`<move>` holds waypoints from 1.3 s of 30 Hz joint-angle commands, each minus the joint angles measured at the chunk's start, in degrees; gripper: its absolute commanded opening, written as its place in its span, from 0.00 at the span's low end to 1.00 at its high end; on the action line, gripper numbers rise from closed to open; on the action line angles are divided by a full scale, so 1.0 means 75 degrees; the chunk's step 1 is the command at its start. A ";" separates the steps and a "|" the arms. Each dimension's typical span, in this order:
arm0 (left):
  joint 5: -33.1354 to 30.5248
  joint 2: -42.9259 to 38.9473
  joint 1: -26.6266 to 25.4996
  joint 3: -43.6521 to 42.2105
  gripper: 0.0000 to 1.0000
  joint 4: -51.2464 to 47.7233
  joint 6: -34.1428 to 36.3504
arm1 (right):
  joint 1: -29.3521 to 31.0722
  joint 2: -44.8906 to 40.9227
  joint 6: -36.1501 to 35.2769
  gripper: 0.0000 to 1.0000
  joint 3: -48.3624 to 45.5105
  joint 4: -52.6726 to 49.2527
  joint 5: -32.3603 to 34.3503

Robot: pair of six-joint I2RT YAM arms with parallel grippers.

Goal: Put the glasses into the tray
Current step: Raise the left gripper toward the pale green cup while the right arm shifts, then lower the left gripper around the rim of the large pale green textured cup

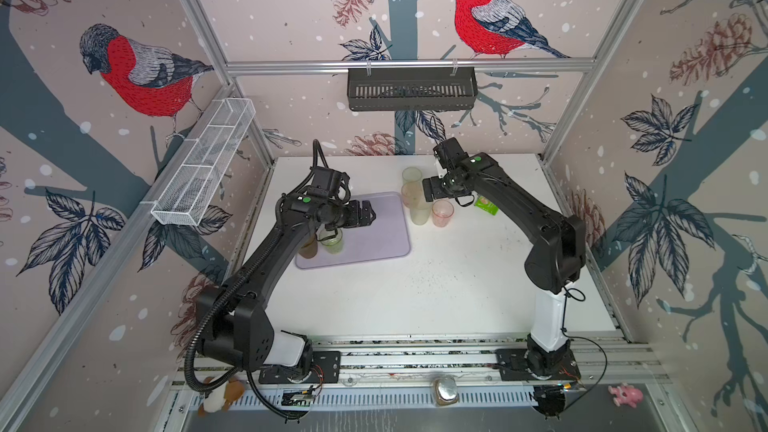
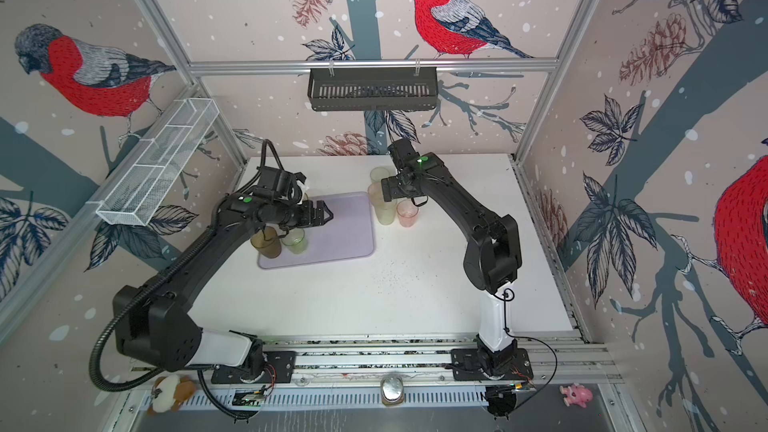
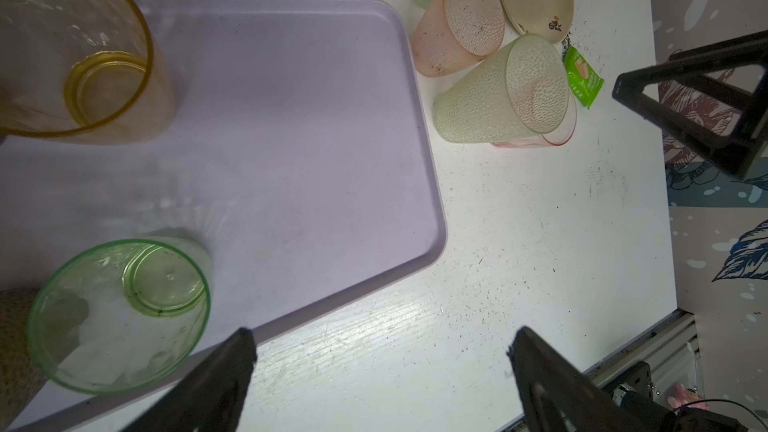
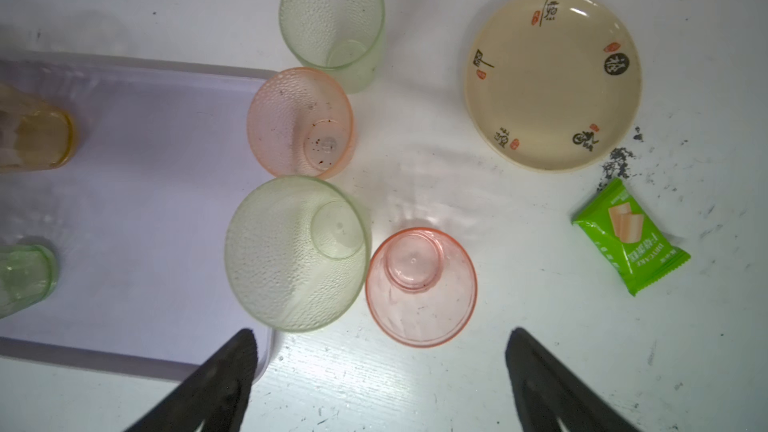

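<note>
Bullfinch-papered walls (image 1: 291, 14), white tabletop (image 1: 415, 284)

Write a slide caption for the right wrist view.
Open right gripper facing two pink glasses and two pale glasses beside the lilac tray, plate and green packet nearby.

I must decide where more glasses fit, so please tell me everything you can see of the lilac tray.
The tray is pale lilac, flat and rectangular, with rounded corners and a low raised rim; it looks like matte plastic. It lies flat on the white table. At its left end stand an amber glass, a green glass and a brown glass; the rest is bare. The open left gripper hovers above it.
</note>
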 commanded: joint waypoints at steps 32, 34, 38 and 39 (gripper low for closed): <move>-0.0883 0.2782 -0.0851 0.3480 0.79 -0.0382 -0.0948 | -0.0250 0.0502 -0.1198 0.77 0.0183 0.0111 -0.1038; -0.0908 0.3173 -0.0963 0.3900 0.76 -0.0465 -0.0995 | -0.0275 0.0293 -0.1107 0.77 -0.0056 0.0327 -0.1146; -0.0984 0.3865 -0.1243 0.4714 0.73 -0.0646 -0.1024 | -0.0333 -0.0192 -0.0984 0.77 -0.0603 0.0768 -0.1258; -0.1028 0.4053 -0.1325 0.4931 0.72 -0.0725 -0.1020 | -0.0363 -0.0302 -0.0962 0.77 -0.0724 0.0825 -0.1282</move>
